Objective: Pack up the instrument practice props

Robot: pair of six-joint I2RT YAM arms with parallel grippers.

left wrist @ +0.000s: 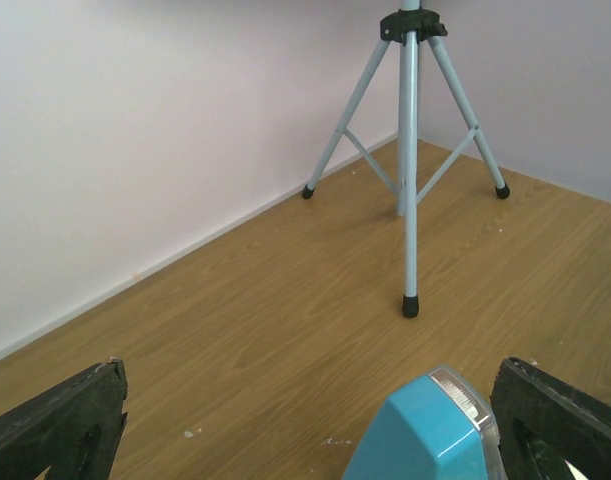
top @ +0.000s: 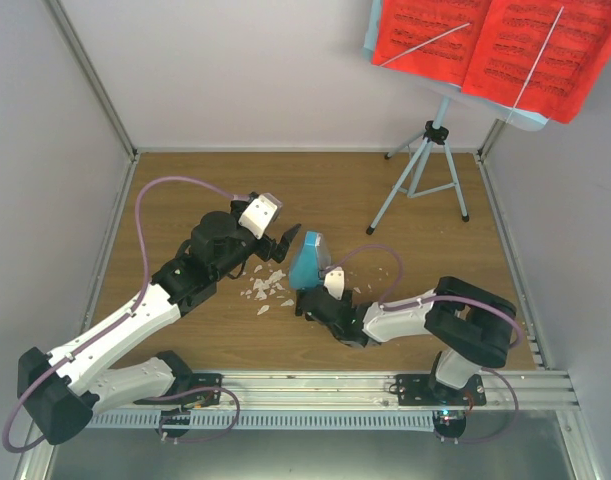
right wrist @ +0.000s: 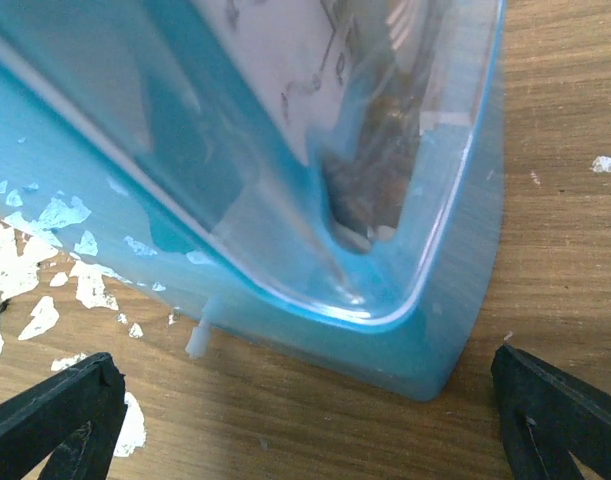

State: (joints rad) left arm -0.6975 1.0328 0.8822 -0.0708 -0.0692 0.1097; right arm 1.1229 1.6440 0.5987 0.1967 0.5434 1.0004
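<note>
The small blue box (top: 307, 262) stands upright mid-table, with a clear face (right wrist: 315, 150) seen close in the right wrist view. My left gripper (top: 285, 243) is open just left of it; in its wrist view the left gripper (left wrist: 310, 400) has the blue box (left wrist: 435, 435) top close to the right finger (left wrist: 550, 420). My right gripper (top: 310, 300) lies low in front of the box, and in its own view the right gripper (right wrist: 305, 365) is open with the blue box (right wrist: 415, 340) base between its fingers, untouched. The pale-blue music stand (top: 425, 170) carries red sheet-music pages (top: 495, 45) at the back right.
Small white scraps (top: 265, 290) litter the wood left of the box, and white scraps (right wrist: 25, 270) show by the box base. The stand's tripod legs (left wrist: 410, 150) spread near the back corner. Walls close in the back and both sides.
</note>
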